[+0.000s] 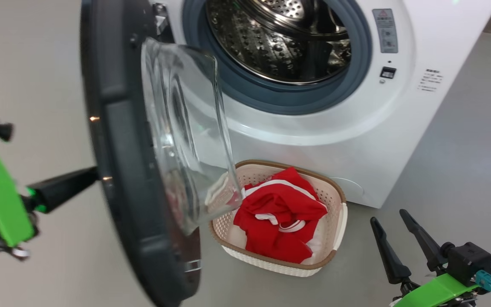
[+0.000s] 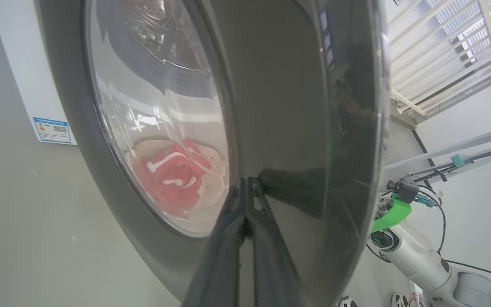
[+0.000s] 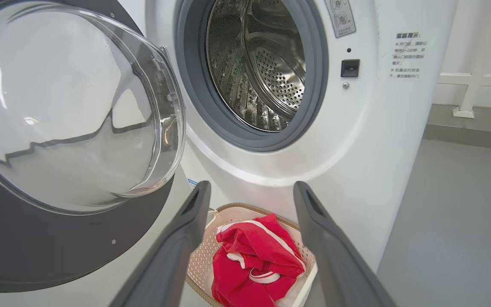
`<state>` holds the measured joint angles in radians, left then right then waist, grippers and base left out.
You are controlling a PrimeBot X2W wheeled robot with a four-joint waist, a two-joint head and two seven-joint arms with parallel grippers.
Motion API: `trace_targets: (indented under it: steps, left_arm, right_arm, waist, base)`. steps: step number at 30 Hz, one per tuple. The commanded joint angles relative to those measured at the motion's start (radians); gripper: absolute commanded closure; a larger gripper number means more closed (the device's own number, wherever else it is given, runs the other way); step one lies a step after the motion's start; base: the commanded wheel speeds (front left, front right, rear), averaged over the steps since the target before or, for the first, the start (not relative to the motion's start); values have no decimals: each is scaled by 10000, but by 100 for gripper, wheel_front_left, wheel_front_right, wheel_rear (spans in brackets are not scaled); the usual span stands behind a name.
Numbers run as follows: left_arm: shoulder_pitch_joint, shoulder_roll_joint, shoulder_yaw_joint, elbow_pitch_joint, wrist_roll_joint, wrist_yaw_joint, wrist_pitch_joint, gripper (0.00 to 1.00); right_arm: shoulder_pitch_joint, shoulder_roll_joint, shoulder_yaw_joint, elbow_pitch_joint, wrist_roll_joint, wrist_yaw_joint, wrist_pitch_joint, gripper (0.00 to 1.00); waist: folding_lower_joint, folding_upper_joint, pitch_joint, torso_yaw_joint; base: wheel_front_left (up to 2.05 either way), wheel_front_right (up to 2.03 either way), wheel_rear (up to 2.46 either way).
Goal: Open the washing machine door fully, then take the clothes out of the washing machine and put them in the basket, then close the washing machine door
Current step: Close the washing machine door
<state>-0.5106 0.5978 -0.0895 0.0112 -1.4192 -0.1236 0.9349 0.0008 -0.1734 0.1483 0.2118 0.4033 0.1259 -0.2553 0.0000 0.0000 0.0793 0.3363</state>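
Observation:
The washing machine (image 1: 416, 128) stands with its door (image 1: 117, 140) swung out, edge-on to the head view. Bare steel shows in the drum (image 3: 262, 72). My left gripper (image 1: 93, 172) is shut, and its tips press on the door's glossy black outer face (image 2: 296, 106); in the left wrist view the gripper (image 2: 245, 184) holds nothing. The clothes (image 1: 279, 213), red with white trim, lie in the cream basket (image 1: 338, 221) on the floor in front of the machine. My right gripper (image 1: 388, 217) hangs open and empty, low at the right of the basket. Between the open right gripper's (image 3: 249, 194) fingers the right wrist view shows the clothes (image 3: 249, 264) and the basket (image 3: 200, 256).
Grey floor (image 1: 463, 179) stretches to the right of the machine and on the left behind the door. A blue label (image 2: 51, 130) sits low on the machine's front. A white railing (image 2: 441, 51) and my right arm (image 2: 403, 243) appear past the door's edge.

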Motion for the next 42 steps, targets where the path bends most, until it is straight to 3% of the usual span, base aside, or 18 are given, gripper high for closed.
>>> trace_targets:
  steps: [1,8,18,31,42]
  left_arm:
    - [-363,204,228,-445,-198,-71,-49,100]
    - [-861,-357,-967,-718,455,-71,-1117,100]
    - [-1668,-850,-2046,-64,869,-71,-3138,100]
    - [-3178,-825,-3151,1334,1168,-71,-5361,100]
    - [-4421,-859,-3840,2672,1190,-71,-6785,100]
  right_arm:
    - [-24,-75,132,-269,-124,48,-65,0]
    - [-27,-43,-288,-346,-143,48,-65,0]
    - [-134,85,-560,-433,-180,48,-65,0]
    - [-665,364,-567,-498,-149,48,-65,0]
    - [-1049,552,-562,-493,-110,48,-65,0]
  waist:
    - [0,0,11,-235]
    - [0,0,93,-851]
    - [0,0,358,-1974]
    - [0,0,1180,-3255]
    - [0,0,1721,-3899]
  base:
    - [0,0,0]
    - [0,0,0]
    - [0,0,0]
    - [0,0,0]
    - [0,0,0]
